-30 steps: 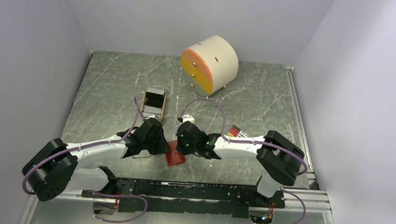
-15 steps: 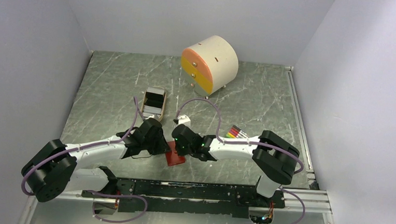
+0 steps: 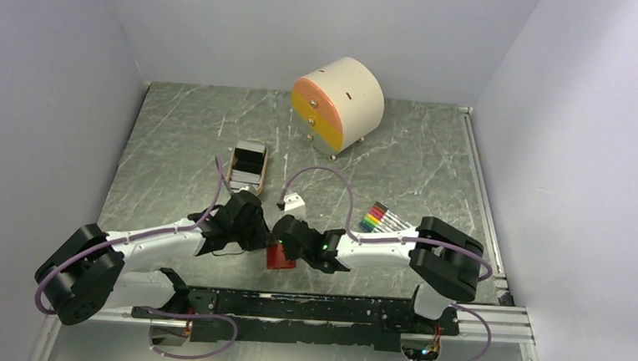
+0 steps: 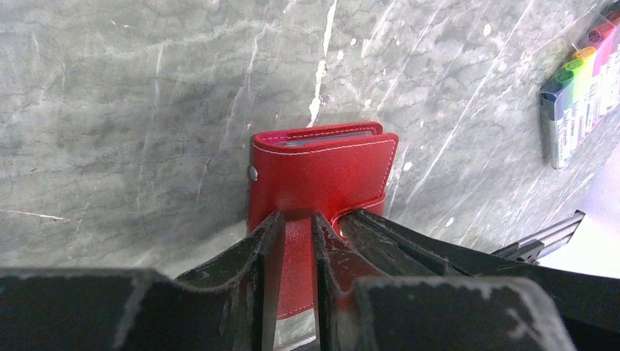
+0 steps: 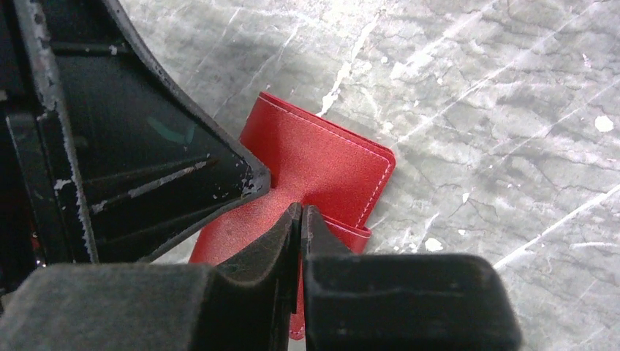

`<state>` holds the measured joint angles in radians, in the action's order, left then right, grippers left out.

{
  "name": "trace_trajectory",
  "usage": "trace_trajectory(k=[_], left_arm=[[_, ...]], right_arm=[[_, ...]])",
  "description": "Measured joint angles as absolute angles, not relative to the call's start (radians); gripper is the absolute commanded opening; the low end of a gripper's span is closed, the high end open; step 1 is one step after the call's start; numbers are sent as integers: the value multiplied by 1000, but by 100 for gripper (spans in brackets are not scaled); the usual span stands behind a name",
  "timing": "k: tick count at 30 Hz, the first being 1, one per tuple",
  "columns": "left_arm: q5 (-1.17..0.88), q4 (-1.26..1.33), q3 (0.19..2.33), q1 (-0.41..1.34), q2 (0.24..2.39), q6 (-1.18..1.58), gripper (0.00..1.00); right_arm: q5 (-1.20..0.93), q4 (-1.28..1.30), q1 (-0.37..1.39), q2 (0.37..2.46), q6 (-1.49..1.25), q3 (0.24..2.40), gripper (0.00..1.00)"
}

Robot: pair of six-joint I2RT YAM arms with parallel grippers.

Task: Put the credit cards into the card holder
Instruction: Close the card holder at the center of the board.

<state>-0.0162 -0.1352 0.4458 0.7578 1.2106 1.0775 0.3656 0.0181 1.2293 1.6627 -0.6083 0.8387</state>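
The card holder (image 3: 279,257) (image 4: 322,172) (image 5: 314,157) is a red wallet, folded shut and lying flat near the front edge. Grey edges of credit cards (image 4: 329,139) show in its far side. My left gripper (image 3: 256,229) (image 4: 294,223) has its tips down on the wallet's face, jaws a narrow gap apart with only the red cover seen through the gap. My right gripper (image 3: 284,234) (image 5: 300,210) comes from the right, shut, its tips on the wallet beside the snap tab (image 4: 358,208). More silver-grey and dark cards (image 3: 248,159) lie in a tan tray.
The tan tray (image 3: 234,169) stands behind the left gripper. A round cream drawer unit (image 3: 339,105) with orange and yellow fronts is at the back. Rainbow-coloured sticks (image 3: 378,217) (image 4: 581,88) lie right of the wallet. A small white block (image 3: 295,202) is mounted on the right gripper.
My right gripper has shifted slightly at the wallet, uncovering more of the coloured sticks. The left gripper has stayed in place.
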Motion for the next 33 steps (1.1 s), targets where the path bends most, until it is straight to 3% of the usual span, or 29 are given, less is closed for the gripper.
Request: trace_trajectory(k=[33], left_arm=[[-50,-105,469,758,1272,1092,26]], right_arm=[[374,128,1253,1602,-584,830,10]])
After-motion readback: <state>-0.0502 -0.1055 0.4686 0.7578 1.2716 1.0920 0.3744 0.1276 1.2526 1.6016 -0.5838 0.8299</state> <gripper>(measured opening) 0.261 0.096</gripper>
